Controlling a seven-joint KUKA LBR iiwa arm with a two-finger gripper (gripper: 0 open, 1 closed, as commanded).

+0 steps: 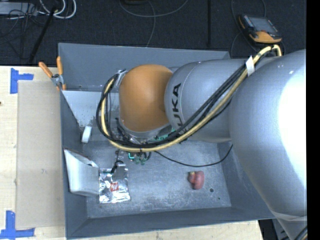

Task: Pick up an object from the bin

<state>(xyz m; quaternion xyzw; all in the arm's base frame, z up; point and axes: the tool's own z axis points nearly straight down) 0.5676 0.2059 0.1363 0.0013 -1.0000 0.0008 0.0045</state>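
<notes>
Gripper (119, 168) low over a crumpled foil wrapper (114, 186) on the floor of the bin (160, 196).
Wrapper silvery, creased, roughly square, with a small red-and-white patch on its face, lying flat. Touching the wrapper's left edge, a curled grey-white sheet (80, 173). Well apart to the wrapper's right, a pinkish-red lump (196, 179). Up and left of the wrapper, a small white tube (86, 133). Gripper largely hidden beneath the orange cover (144, 98) and looped cables (102, 113); spread or pressed together, impossible to tell. Contact with the wrapper's upper edge likewise hard to make out.
</notes>
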